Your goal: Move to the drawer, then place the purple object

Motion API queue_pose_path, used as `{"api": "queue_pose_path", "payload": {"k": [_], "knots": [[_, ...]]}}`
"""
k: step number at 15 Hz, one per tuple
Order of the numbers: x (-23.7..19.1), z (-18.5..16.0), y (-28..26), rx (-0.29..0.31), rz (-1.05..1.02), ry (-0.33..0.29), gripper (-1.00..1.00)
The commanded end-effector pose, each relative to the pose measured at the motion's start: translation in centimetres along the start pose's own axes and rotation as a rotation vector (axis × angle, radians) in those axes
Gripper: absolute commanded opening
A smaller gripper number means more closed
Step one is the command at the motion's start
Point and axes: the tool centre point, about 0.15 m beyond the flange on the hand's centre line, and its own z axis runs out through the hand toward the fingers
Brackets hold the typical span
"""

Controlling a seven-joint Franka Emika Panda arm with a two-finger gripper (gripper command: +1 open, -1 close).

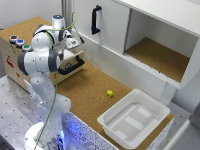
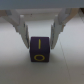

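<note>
In the exterior view the arm's own body hides the gripper and most of the drawer [image 1: 70,67], leaving only part of its black handle showing, while the blurred wrist view shows the fingers [image 2: 20,31] closed on the purple cube [image 2: 39,48].

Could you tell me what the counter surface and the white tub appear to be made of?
The counter surface looks like cork or chipboard: speckled, matte brown grain. The white tub seems to be plastic: smooth, slightly glossy, with thin molded walls.
</note>
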Motion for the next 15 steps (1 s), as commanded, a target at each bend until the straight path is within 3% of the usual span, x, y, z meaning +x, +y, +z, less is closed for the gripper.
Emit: {"api": "queue_pose_path", "payload": {"k": [1, 6, 9, 11, 15], "knots": [[-1.2, -0.6, -2.1, -0.083, -0.129, 0.023, 1.00], [-3.6, -7.8, -2.0, -0.138, -0.013, 0.107, 1.00], [-6.2, -11.1, -1.8, -0.197, 0.086, 0.116, 1.00], [-8.2, -12.1, -0.5, -0.208, 0.219, 0.116, 1.00], [-13.6, -10.8, 2.7, -0.159, 0.538, 0.076, 1.00]]}}
